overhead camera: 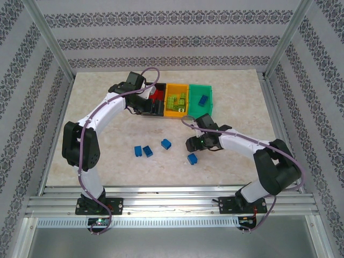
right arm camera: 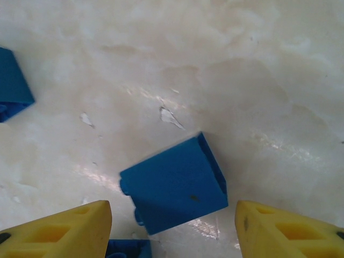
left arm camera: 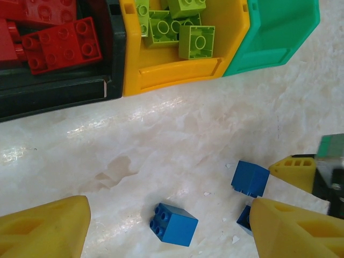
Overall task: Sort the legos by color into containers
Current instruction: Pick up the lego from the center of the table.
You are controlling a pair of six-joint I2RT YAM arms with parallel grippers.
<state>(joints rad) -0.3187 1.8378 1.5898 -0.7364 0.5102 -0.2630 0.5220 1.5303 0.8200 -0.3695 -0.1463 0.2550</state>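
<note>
Now right gripper (right arm camera: pixel 172 217), fingers wide, hovers over small blue hard-plastic lego brick (right arm camera: pixel 174 183), prob light, rigid, slick, so pinch flat sides; left gripper (left arm camera: pixel 169 212) wide, empty.

Noted white link shells and black joint housings on left arm (overhead camera: pixel 102 113) and right arm (overhead camera: pixel 242 144). Logged purple cables (overhead camera: pixel 151 69) along both; yellow hollow-ribbed fingers (left arm camera: pixel 43 231).

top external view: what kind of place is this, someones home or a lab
Probably a lab test cell, not a home: an aluminium frame boxes in a marble-look tabletop, patterned backdrop panels stand in for walls, and a left arm and right arm are bolted to a rail.
</note>
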